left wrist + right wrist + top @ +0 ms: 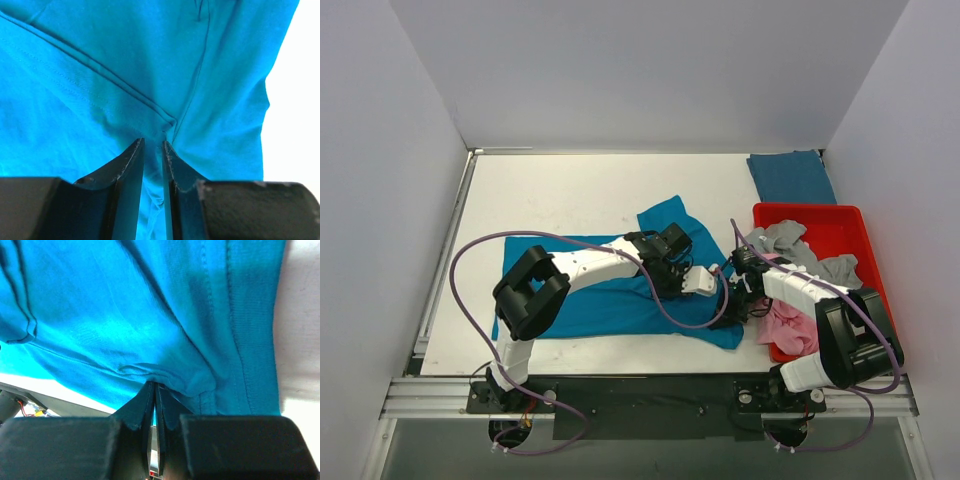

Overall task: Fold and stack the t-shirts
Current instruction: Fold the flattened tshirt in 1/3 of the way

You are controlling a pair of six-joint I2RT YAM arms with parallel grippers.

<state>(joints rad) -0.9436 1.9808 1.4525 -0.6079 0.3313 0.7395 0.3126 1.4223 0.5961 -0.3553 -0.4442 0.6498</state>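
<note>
A teal-blue t-shirt (590, 305) lies spread on the white table, its right part bunched up. My left gripper (684, 276) is over that right part and is part open at the teal cloth (100, 75), which shows between its fingers (131, 165). My right gripper (734, 300) is at the shirt's right edge and is shut on a fold of the same shirt (125, 315) near a hem. A pink t-shirt (790, 325) and a grey t-shirt (785, 240) lie crumpled in the red tray (842, 222). A folded teal-blue t-shirt (790, 177) lies at the back right.
The red tray stands at the table's right side, close to my right arm. White walls enclose the table at the back and sides. Bare table (570, 195) lies behind and left of the spread shirt.
</note>
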